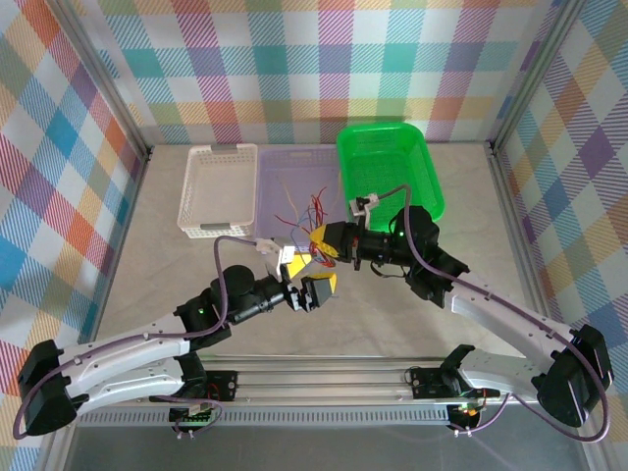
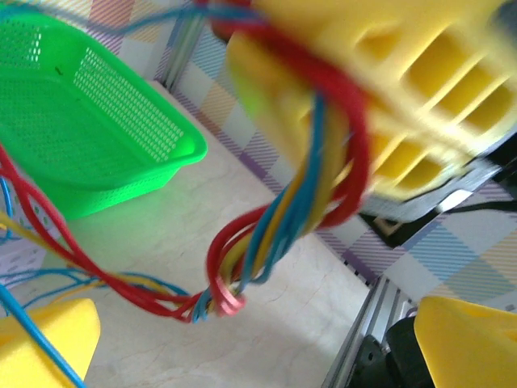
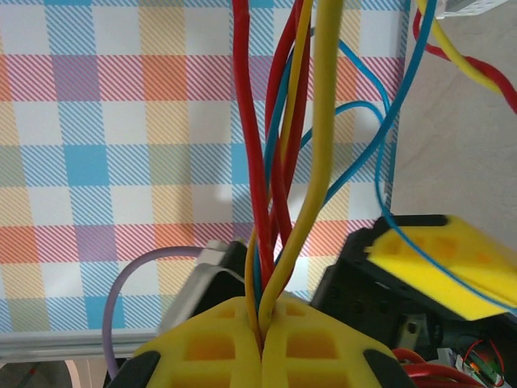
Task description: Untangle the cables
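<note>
The cables, thin red, yellow and blue wires, run as a twisted bundle out of my right gripper, whose yellow jaws are shut on them. In the top view the right gripper sits at the near edge of the purple tray, over which the loose ends of the bundle show. My left gripper is open just in front of it. In the left wrist view the bundle hangs in a loop above the table, between and beyond the left gripper's wide-spread yellow fingers, touching neither.
A green basket stands at the back right and also appears as the green basket in the left wrist view. A white basket stands left of the purple tray. The metal rail runs along the table's near edge.
</note>
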